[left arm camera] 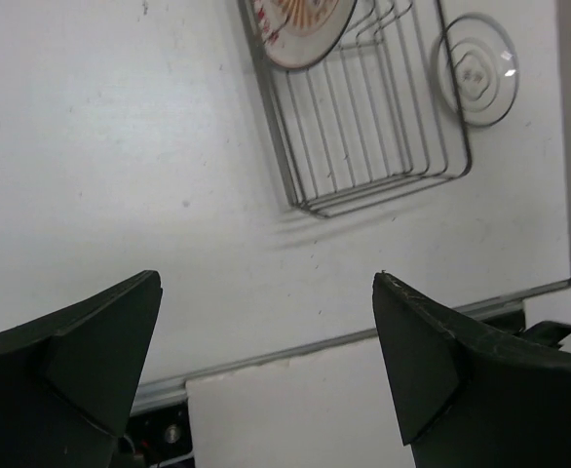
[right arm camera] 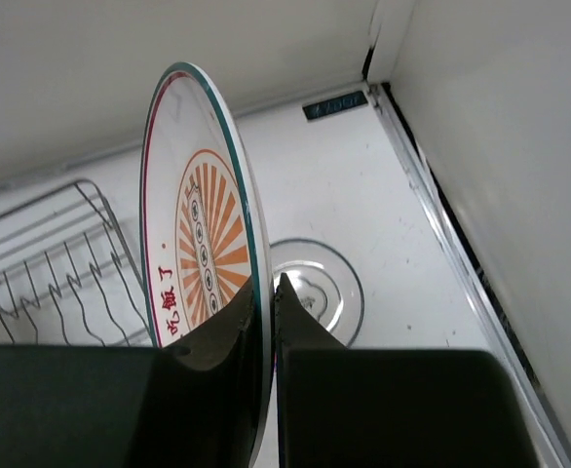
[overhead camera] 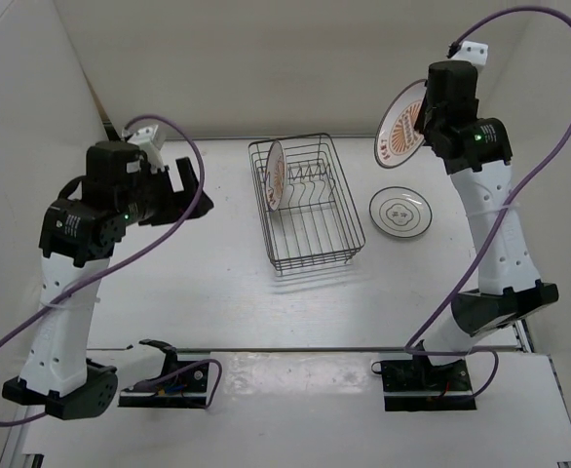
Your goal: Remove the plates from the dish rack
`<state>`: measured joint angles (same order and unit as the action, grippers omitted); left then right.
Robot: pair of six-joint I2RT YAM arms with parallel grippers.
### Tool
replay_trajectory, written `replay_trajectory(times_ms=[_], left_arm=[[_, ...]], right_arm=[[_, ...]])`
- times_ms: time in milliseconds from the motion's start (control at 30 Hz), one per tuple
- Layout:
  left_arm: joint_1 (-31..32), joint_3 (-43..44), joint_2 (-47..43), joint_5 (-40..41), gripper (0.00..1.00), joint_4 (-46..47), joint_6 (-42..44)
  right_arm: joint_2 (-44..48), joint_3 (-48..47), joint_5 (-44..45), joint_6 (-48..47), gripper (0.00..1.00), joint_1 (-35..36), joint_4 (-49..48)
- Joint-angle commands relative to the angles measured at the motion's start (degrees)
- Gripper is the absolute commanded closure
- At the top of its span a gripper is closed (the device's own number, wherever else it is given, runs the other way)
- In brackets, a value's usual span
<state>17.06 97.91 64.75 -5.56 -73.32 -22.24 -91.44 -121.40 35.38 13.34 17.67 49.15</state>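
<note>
The dish rack (overhead camera: 310, 229) stands at the middle of the table (overhead camera: 198, 283), long side running from 12 to 6 o'clock. One plate is left in it: a first sunburst plate (overhead camera: 274, 175), upright on edge among the prongs at the rack's far end, near its 11 o'clock corner. The left wrist view catches only this plate's lower edge at the top of the picture, and no writing on it can be read.

At about 2 o'clock from the rack and raised above the table, the second sunburst plate (right arm camera: 200, 244) is pinched by its rim in the right gripper (right arm camera: 266, 288), whose jaws are closed tight on it. The plate hangs nearly vertical. It has an orange rayed centre with a column of small ring marks, and a rim edged green and red. Red characters (right arm camera: 176, 314), which look Chinese, run along its lower rim; the fingers cover part of them and I cannot read them with certainty.

At 3 o'clock, just beside the rack, the grey-lined plate (overhead camera: 400, 213) lies flat on the table, below the held plate.

At 9 o'clock, well apart from the rack, the left gripper (left arm camera: 266, 331) has its jaws spread wide with nothing between them.

A small dark label (right arm camera: 334, 105) sits at the table's far right corner; its lettering is too small to read.
</note>
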Motion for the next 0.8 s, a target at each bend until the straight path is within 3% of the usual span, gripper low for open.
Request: replay_trajectory(times_ms=[0, 67, 100, 133, 167, 200, 267, 300, 333, 367, 433, 467, 500, 600, 767], left_arm=[[0.26, 8.52, 3.62, -0.68, 0.0, -0.33, -1.4], [0.26, 10.63, 4.07, 0.46, 0.0, 0.37, -2.1], [0.26, 11.16, 4.15, 1.16, 0.0, 0.54, -2.54], [0.26, 11.6, 3.02, 1.6, 0.0, 1.07, -2.63], [0.26, 11.69, 2.49, 3.17, 0.0, 1.42, -2.46], [0.17, 10.91, 1.79, 4.15, 0.0, 2.47, -1.67], [0.26, 10.03, -1.64, 9.3, 0.0, 4.14, -0.36], [0.26, 9.24, -2.34, 10.56, 0.0, 4.32, -0.09], [0.26, 9.06, -3.74, 11.53, 0.0, 4.32, 0.7], [0.26, 8.88, -3.84, 12.15, 0.0, 3.54, 1.58], [0.26, 8.18, -4.02, 11.81, 0.0, 2.49, 1.59], [0.26, 7.13, -4.28, 11.98, 0.0, 1.78, 0.45], [0.17, 6.25, -4.89, 11.98, 0.0, 1.78, -0.17], [0.26, -0.95, -7.71, 10.76, 0.0, 5.45, -4.56], [0.17, -16.77, -11.92, 6.18, 0.0, 12.76, -9.65]], right_arm=[[0.65, -0.15, -2.76, 3.69, 1.0, -1.06, 0.85], [-0.66, -1.02, -8.02, 6.86, 1.0, -0.97, 1.13], [-4.06, -5.12, -18.66, 6.96, 1.0, -0.28, 0.95], [-7.4, -16.82, -29.03, 6.18, 1.0, 1.73, 2.95], [-16.14, -25.46, -31.74, 5.04, 1.0, 12.37, 8.19], [-22.06, -37.99, -30.9, 5.63, 1.0, 15.43, 11.03], [-16.37, -24.4, -34.21, 12.01, 1.0, 20.7, 6.09], [-9.62, -8.13, -34.84, 13.19, 1.0, 21.52, 1.18], [-8.33, -2.93, -37.37, 14.33, 1.0, 22.4, -4.18], [-9.54, -5.14, -37.74, 13.65, 1.0, 23.28, -1.54], [-17.08, -22.74, -39.06, 12.24, 1.0, 23.73, 8.18], [-20.33, -25.43, -42.29, 12.49, 1.0, 23.81, 8.59], [-20.18, -25.03, -43.36, 13.37, 1.0, 23.73, 5.81], [-13.62, -8.91, -50.38, 18.2, 1.0, 23.81, -9.39], [-16.67, -12.63, -56.72, 21.55, 1.0, 26.01, -8.97]])
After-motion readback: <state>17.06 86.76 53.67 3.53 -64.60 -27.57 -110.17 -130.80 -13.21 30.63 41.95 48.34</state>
